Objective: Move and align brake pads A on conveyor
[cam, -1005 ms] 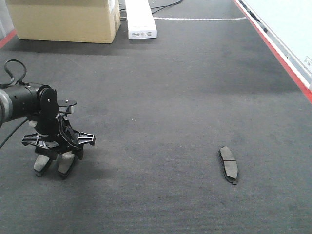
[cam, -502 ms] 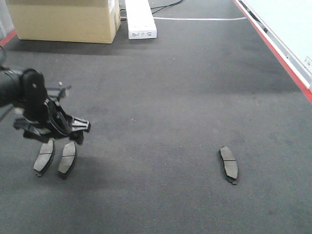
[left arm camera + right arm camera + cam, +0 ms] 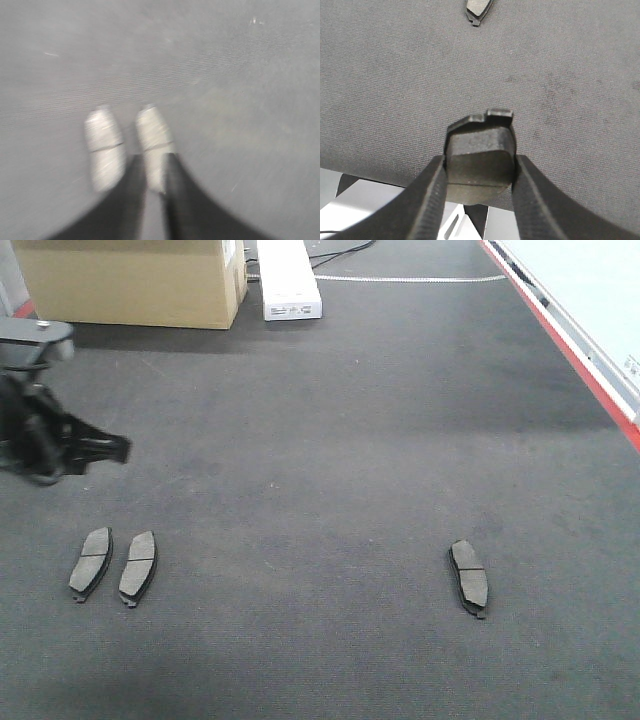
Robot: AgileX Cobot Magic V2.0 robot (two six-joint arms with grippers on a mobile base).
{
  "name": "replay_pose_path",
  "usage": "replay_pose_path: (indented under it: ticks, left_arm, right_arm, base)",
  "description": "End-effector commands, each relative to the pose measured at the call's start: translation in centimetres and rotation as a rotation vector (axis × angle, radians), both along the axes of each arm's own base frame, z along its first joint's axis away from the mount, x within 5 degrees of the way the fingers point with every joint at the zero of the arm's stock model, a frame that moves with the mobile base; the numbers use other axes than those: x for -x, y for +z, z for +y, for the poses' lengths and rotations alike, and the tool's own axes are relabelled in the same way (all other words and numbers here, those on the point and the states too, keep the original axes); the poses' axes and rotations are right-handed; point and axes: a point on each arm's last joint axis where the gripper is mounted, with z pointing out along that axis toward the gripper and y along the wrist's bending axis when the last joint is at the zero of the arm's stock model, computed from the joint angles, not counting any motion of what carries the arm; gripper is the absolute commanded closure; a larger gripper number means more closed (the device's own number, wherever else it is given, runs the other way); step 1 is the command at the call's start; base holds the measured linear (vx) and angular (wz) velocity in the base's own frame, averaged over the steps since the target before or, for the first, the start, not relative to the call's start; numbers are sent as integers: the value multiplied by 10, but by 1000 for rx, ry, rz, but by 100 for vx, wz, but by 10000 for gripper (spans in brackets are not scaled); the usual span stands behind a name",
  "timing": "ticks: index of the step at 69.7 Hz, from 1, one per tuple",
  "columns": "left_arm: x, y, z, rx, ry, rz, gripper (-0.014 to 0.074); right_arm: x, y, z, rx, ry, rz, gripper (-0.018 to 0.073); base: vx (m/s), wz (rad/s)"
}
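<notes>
We held a fourth pad (image 3: 480, 157) clamped in the right gripper (image 3: 479, 172), the lone pad (image 3: 479, 11) lying ahead lengthwise (left gripper (image 3: 154, 200) empty, nearly closed).

The dark belt (image 3: 350, 420) carries three brake pads. Two pads (image 3: 91, 562) (image 3: 138, 567) lie side by side, well left of the lone pad (image 3: 469, 577). Far behind the pair sit a cardboard box (image 3: 130, 280) and a white box (image 3: 288, 280).

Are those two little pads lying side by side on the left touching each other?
Apart. The front-facing view shows a thin strip of belt between the left pad and its neighbour; the blurred left wrist view shows it too.
</notes>
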Motion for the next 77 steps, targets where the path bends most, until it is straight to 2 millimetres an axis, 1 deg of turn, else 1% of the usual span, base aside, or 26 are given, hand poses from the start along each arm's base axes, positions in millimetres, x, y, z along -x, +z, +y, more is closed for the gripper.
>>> replay_pose_path:
  ticks: [1,10,11,13,19,20,27,28,31,41,48,57,66,77]
  left_arm:
    - [27,28,9,-17,-9,-146,604]
    - [65,39,19,-34,-15,-262,603]
    - [67,37,19,-35,-16,-262,603]
    - [77,41,21,-31,-18,-301,603]
    - [105,43,27,-27,-23,-384,603]
    - [107,43,28,-27,-23,-390,603]
    - [137,40,34,-20,-24,-449,603]
    - [138,36,34,-22,-24,-439,603]
    - [152,34,37,-18,-22,-460,603]
    - [184,26,44,-8,-19,-520,603]
    - [199,25,48,-3,-17,-562,603]
    - [213,30,52,-8,-13,-624,603]
    - [219,34,52,0,-13,-661,602]
    - [219,33,52,3,-11,-655,602]
  right_arm:
    - [0,7,-1,7,3,-21,567]
    - [0,7,-1,7,3,-21,567]
    - [0,7,-1,7,3,-21,567]
    - [0,7,-1,7,3,-21,567]
    - [0,7,-1,7,3,-21,567]
    - [0,7,-1,7,3,-21,567]
    - [0,7,-1,7,3,-21,567]
    - [0,7,-1,7,3,-21,567]
    - [0,7,-1,7,3,-21,567]
    - [0,7,-1,7,3,-21,567]
    - [0,7,-1,7,3,-21,567]
    - [0,7,-1,7,3,-21,567]
    - [0,7,-1,7,3,-21,567]
    - [0,7,-1,7,3,-21,567]
  base:
    - [0,0]
    - [0,0]
    - [0,0]
    - [0,0]
    - [0,0]
    - [0,0]
    - [0,0]
    - [0,0]
    - [0,0]
    - [0,0]
    - [0,0]
    - [0,0]
    - [0,0]
    - [0,0]
